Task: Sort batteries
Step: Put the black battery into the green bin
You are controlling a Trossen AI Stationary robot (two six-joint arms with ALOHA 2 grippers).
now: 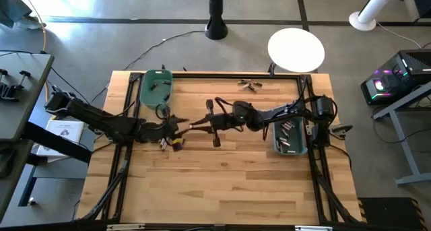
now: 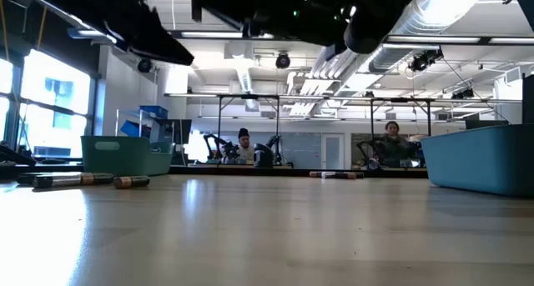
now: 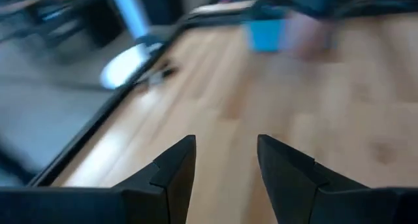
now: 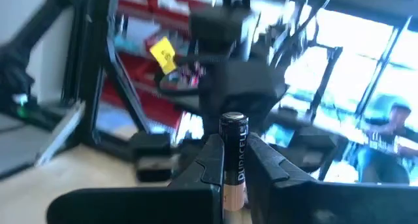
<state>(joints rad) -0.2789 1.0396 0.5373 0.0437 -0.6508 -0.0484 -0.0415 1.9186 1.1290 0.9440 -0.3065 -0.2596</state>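
My right gripper [image 4: 233, 160] is shut on a copper-and-black battery [image 4: 234, 142]. It reaches from the right to the table's left middle [image 1: 196, 125], raised off the wood. My left gripper [image 3: 225, 165] faces it there [image 1: 178, 127], open with nothing between its fingers. Loose batteries [image 1: 170, 143] lie on the wood under the left gripper, and more [image 1: 249, 85] lie near the far edge. The green bin [image 1: 156, 85] at the far left and the blue-grey bin [image 1: 291, 137] at the right each hold several batteries. My right gripper pinches the battery's black middle [image 4: 234, 160] between its two fingers. The fingers run about level and point toward the table's left. The battery's capped black end [image 4: 234, 119] shows past the fingertips, and its copper end sits back between them. It is lifted clear of the table.
A black frame rail [image 1: 215, 74] runs round the table's edges. In the low view the batteries [image 2: 83, 179] lie at the left, with the green bin [image 2: 125, 155] behind them and the blue-grey bin [image 2: 484, 157] at the right. People sit in the room beyond the table. Bare wood [image 1: 222, 184] spans the near half.
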